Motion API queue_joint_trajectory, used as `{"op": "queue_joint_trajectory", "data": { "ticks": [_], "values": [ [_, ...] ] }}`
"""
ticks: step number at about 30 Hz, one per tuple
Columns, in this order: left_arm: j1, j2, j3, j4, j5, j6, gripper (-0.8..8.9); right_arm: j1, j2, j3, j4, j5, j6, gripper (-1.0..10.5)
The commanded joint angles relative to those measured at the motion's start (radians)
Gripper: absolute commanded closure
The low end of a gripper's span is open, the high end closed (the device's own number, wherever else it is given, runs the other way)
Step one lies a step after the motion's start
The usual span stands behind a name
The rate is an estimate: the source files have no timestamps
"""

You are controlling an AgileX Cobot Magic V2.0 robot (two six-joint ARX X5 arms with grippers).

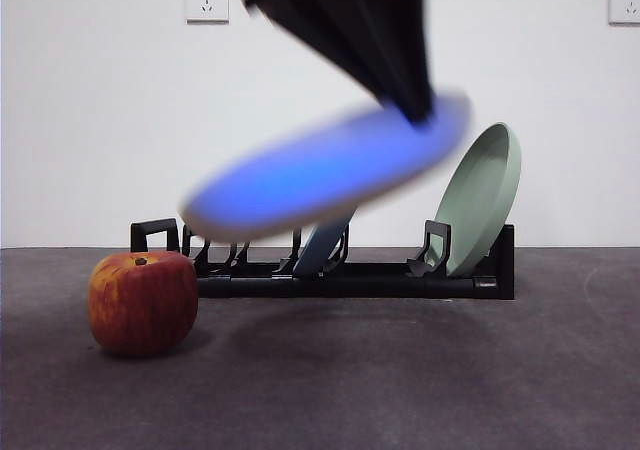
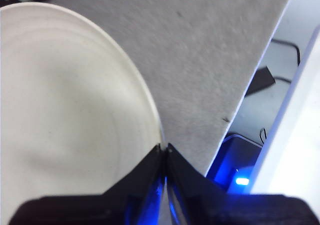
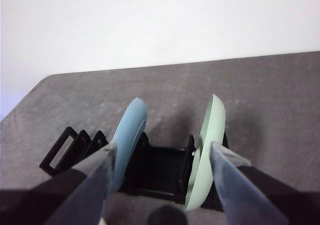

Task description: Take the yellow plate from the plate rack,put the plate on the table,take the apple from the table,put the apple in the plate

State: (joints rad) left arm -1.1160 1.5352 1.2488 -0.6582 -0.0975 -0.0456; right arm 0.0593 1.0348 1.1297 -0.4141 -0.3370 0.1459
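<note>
Now left gripper (image 2: 165,147) pinches the yellow plate (image 2: 65,120) by its rim, above the table (image 1: 400,370).

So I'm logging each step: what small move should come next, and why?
Probably lower the yellow plate and level it over bare table in front of the plate rack. The left gripper is shut on its rim, holding it tilted in the air, and the apple sits off to one side.

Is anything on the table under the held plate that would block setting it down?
Nothing visible does. The left gripper holds the yellow plate in the air; the table below looks bare, and the apple sits off to one side.
</note>
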Motion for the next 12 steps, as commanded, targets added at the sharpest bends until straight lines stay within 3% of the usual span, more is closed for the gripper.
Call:
{"op": "queue_joint_trajectory", "data": {
  "ticks": [1,12],
  "values": [
    [-0.023,0.097,-0.007,0.065,-0.005,-0.007,8.22,0.000,0.001,0.003,-0.003,0.003,0.011,6.3],
    [-0.043,0.359,-0.007,0.130,-0.014,-0.006,8.22,0.000,0.001,0.003,-0.051,0.002,0.013,6.3]
  ]
}}
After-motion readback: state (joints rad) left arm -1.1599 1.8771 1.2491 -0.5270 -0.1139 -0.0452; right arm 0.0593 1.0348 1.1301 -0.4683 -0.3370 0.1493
